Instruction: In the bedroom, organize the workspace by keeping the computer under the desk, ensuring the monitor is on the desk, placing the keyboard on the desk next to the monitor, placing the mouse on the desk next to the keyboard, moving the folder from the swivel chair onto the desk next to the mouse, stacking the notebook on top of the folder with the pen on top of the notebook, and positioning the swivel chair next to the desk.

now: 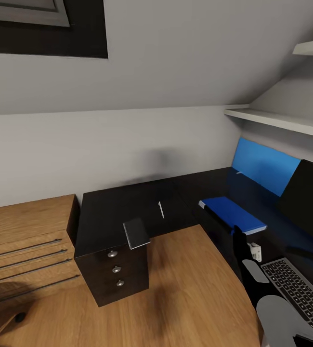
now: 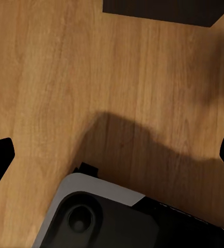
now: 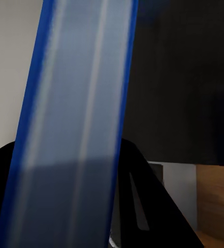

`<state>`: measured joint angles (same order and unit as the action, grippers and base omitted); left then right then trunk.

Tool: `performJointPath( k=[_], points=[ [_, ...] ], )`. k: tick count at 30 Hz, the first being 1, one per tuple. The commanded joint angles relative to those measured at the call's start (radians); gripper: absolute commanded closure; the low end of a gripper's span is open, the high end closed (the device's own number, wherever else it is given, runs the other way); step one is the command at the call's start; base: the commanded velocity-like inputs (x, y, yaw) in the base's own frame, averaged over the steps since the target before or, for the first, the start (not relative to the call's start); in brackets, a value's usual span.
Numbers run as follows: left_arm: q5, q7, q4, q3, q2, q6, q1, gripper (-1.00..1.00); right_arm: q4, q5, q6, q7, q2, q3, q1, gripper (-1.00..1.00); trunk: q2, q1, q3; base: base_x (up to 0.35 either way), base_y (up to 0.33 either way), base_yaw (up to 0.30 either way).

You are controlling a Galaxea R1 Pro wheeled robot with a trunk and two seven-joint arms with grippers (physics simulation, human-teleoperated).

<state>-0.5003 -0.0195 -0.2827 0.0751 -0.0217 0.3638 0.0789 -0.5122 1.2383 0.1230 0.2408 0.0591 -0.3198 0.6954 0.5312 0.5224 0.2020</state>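
Observation:
The blue folder [image 1: 231, 214] lies low over the black desk [image 1: 123, 207], right of its corner. My right gripper [image 1: 238, 236] is at the folder's near end. In the right wrist view the folder [image 3: 76, 103] runs between the two black fingers [image 3: 143, 196], and the gripper [image 3: 68, 147] is shut on it. A grey notebook [image 1: 136, 233] sits tilted at the desk's front corner above the drawers. The thin pen [image 1: 161, 209] lies just behind it. The keyboard [image 1: 296, 289] lies at the near right, in front of the black monitor [image 1: 306, 193]. My left gripper [image 2: 112, 155] is open over the wood floor.
Low oak drawers [image 1: 26, 241] stand left of the desk. A blue panel [image 1: 265, 166] leans on the wall behind the folder. White shelves [image 1: 281, 120] hang above it. A dark caster of the swivel chair stands on the floor. My grey base [image 2: 101, 217] shows below the left gripper.

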Motion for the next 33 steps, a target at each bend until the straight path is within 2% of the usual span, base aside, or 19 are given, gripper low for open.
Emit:
performJointPath(
  k=[1,4,13,18,25,33],
  points=[
    [-0.010,-0.002,0.001,0.008,-0.001,0.004,0.001,-1.00,0.001,0.010,0.007,0.007,0.000,0.000,0.001,1.00,0.009,0.004,0.005,0.000,0.000,0.000],
    [-0.011,-0.002,0.001,0.007,-0.001,0.004,0.001,-1.00,0.001,0.010,0.032,0.008,-0.001,0.003,0.001,1.00,0.030,0.016,0.014,0.000,0.000,0.000],
    [-0.011,-0.002,0.000,0.006,0.000,0.004,0.001,-1.00,0.001,0.009,0.042,0.008,-0.003,0.007,0.001,1.00,0.093,0.050,0.042,0.000,0.000,0.000],
    [-0.011,-0.002,0.000,0.006,0.000,0.004,0.001,-1.00,0.001,0.004,0.043,0.008,-0.004,0.013,0.001,1.00,0.093,0.050,0.042,0.000,0.000,0.000],
    [-0.011,-0.002,0.000,0.006,0.001,0.004,0.000,-1.00,0.002,0.003,0.043,0.008,-0.005,0.017,0.001,1.00,0.142,0.077,0.064,0.000,0.000,0.000],
    [-0.011,-0.002,0.000,0.008,0.015,0.004,0.000,-1.00,0.019,0.003,0.043,0.008,-0.008,0.018,0.001,1.00,0.198,0.108,0.089,0.000,0.000,0.000]
  ],
)
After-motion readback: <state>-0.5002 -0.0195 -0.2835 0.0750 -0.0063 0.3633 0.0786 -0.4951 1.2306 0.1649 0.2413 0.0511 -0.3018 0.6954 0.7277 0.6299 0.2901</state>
